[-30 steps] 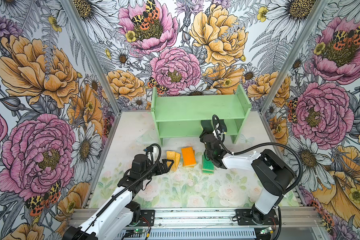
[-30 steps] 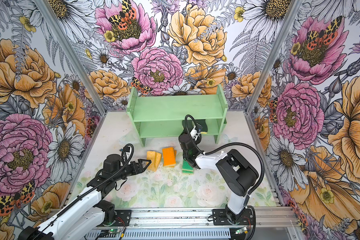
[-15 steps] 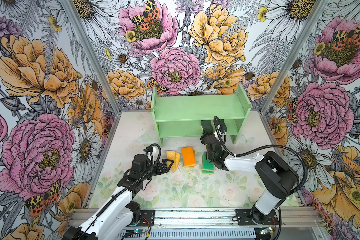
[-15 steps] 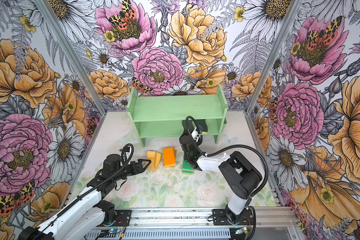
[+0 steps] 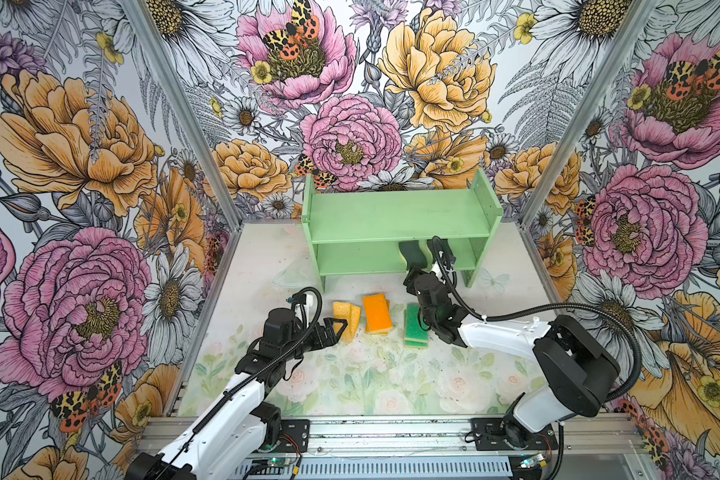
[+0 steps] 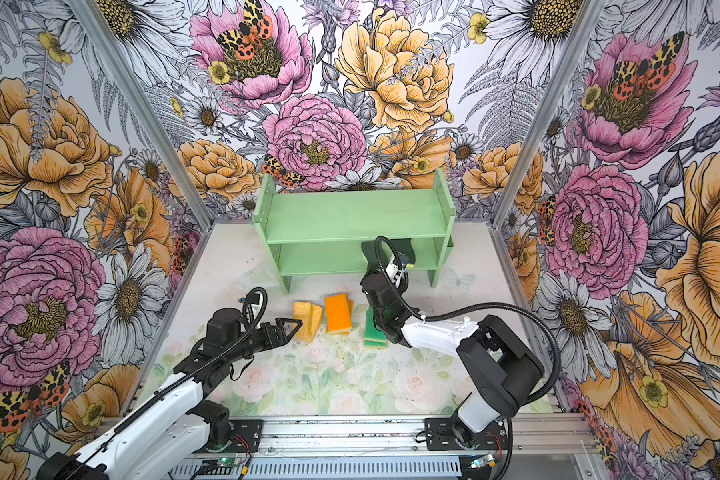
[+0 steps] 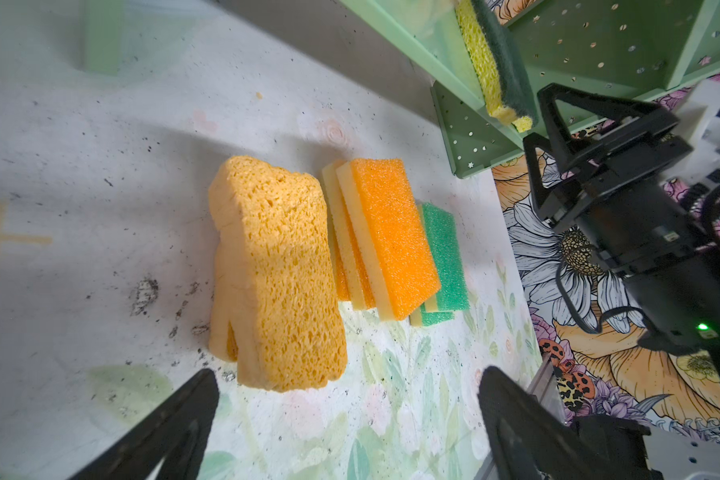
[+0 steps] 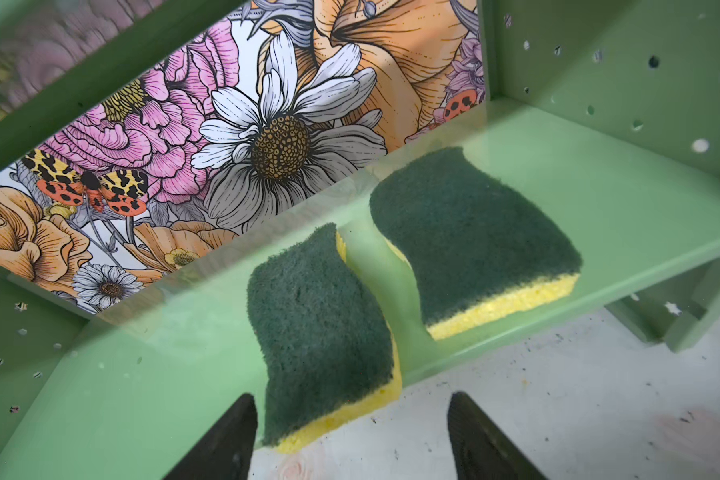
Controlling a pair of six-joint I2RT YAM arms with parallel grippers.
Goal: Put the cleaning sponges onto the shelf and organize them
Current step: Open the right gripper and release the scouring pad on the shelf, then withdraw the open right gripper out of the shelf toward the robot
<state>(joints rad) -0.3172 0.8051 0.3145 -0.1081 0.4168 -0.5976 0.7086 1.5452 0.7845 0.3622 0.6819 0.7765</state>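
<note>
The mint-green shelf (image 5: 400, 216) (image 6: 350, 216) stands at the back. Two wavy dark-green-topped sponges lie on its lower tier; the nearer one (image 8: 321, 328) overhangs the front edge, the other (image 8: 470, 237) lies beside it. My right gripper (image 8: 350, 407) is open just in front of the nearer sponge, its fingers on either side and clear of it. On the table lie two porous yellow sponges (image 5: 346, 316) (image 7: 275, 270), an orange-topped stack (image 5: 377, 311) (image 7: 391, 237) and a green-topped stack (image 5: 414, 328) (image 7: 443, 253). My left gripper (image 5: 335, 328) (image 7: 348, 386) is open and empty, close to the yellow sponges.
The right arm's wrist (image 5: 433, 299) hangs over the table next to the green-topped stack. The shelf's upper tier (image 6: 350, 224) is bare in both top views. Flowered walls close in the table on three sides, and a metal rail (image 5: 391, 432) runs along the front.
My right gripper has drawn back slightly from the shelf's lower tier, leaving the dark-green-topped sponge lying there. The left arm has hardly moved.
</note>
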